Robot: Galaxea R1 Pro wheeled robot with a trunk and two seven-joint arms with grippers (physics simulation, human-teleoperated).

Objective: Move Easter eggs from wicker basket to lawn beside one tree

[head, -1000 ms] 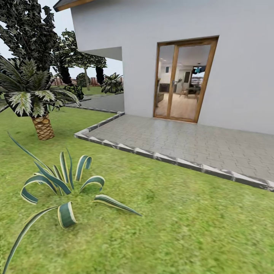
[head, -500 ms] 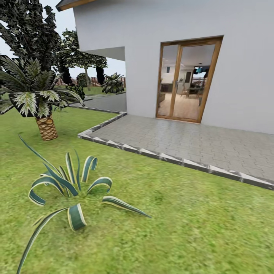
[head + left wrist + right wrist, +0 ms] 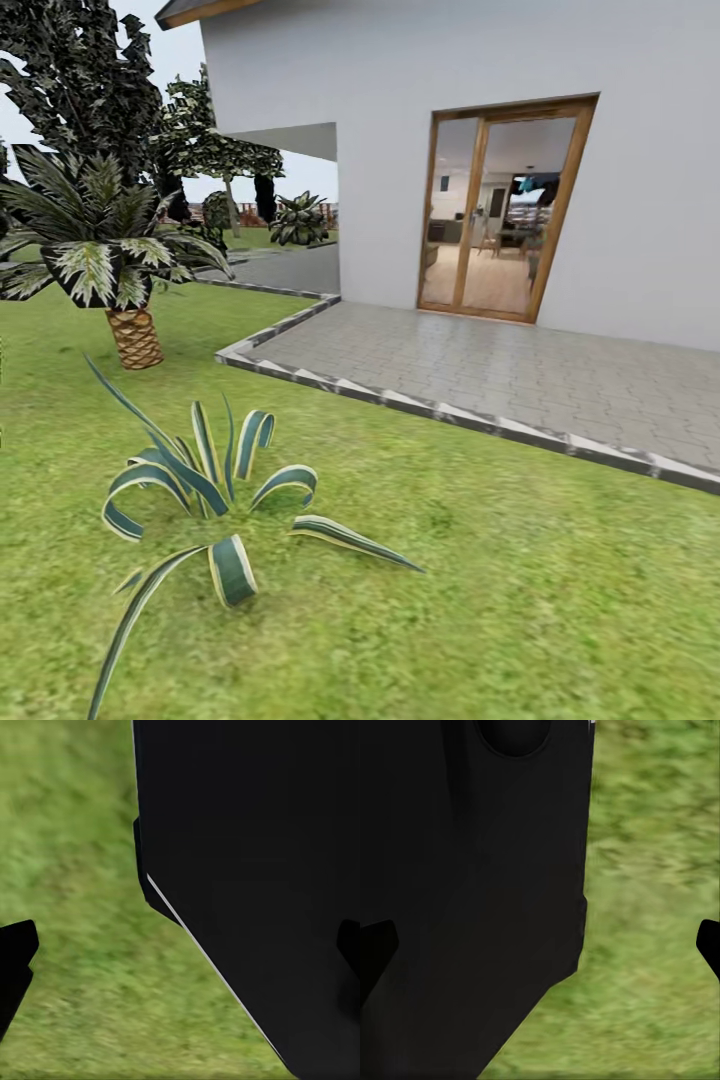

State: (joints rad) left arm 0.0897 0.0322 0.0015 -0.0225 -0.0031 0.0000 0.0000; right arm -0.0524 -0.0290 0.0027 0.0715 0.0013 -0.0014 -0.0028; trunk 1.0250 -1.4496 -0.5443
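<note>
The whole head view has slid a little to the right since a second ago, so it is the camera that turned, not the things. The plant (image 3: 215, 500), the palm (image 3: 105, 250) and the door (image 3: 505, 210) all sit further right in the picture than before, and none of them has moved on the ground.

The lawn (image 3: 480, 600) fills the near part of the head view. One striped plant with long curling leaves grows in it, and its lowest leaf is cut off by the picture edge. One short palm stands behind it. Dark trees (image 3: 80, 80) rise past the palm, and their tops are cut off. A small bush (image 3: 298, 220) sits far back and is hard to make out. The grey patio (image 3: 520, 375) has a pale stone edge and lies before the white house (image 3: 420, 60). The one glass door has a brown frame and two panes.

In the left wrist view a big black body part (image 3: 255, 885) hides much of the blurry grass (image 3: 75, 870). One dark fingertip (image 3: 13, 960) pokes in at each side, wide apart, with nothing between, so the left hand is open. The right wrist view is alike: black body (image 3: 472, 885), blurry grass (image 3: 660, 907), and two fingertips (image 3: 373, 952) set wide apart with nothing held, so the right hand is open too.
</note>
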